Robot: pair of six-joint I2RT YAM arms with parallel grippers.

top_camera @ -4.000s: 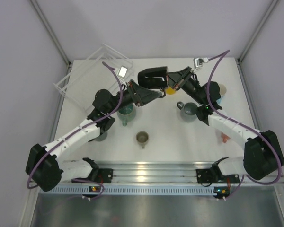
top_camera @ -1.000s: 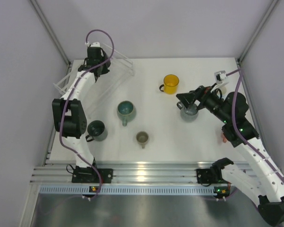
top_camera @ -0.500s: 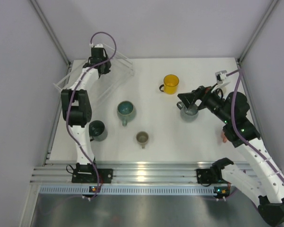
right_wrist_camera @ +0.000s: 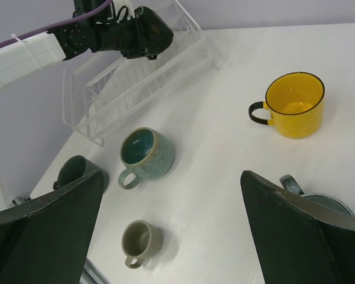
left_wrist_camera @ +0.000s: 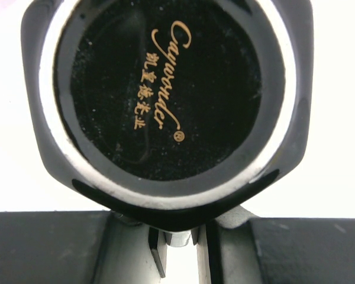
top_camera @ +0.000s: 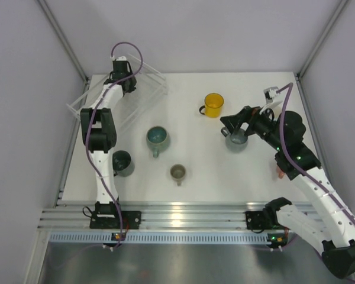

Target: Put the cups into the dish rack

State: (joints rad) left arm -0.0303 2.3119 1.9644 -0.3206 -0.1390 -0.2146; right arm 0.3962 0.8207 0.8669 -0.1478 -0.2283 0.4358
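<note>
My left gripper (top_camera: 123, 81) is shut on the handle of a black cup (left_wrist_camera: 160, 89). It holds the cup over the far end of the clear dish rack (top_camera: 89, 102), and the cup's base with gold lettering fills the left wrist view. My right gripper (top_camera: 232, 122) stands open high above a grey-blue mug (top_camera: 236, 141), with nothing between its fingers. On the table stand a yellow mug (top_camera: 213, 105), a teal mug (top_camera: 157, 138), a small olive cup (top_camera: 177, 172) and a dark green mug (top_camera: 121, 163). A salmon pink cup (top_camera: 280, 172) peeks from behind the right arm.
The rack (right_wrist_camera: 136, 83) lies at an angle in the far left corner, close to the left wall. Grey walls close in the table on three sides. A metal rail (top_camera: 183, 213) with both arm bases runs along the near edge.
Four seconds ago both grippers met at the table's middle around the black cup. The left arm has since carried it to the rack; the right drew back over the grey-blue mug. Little movement lately.
</note>
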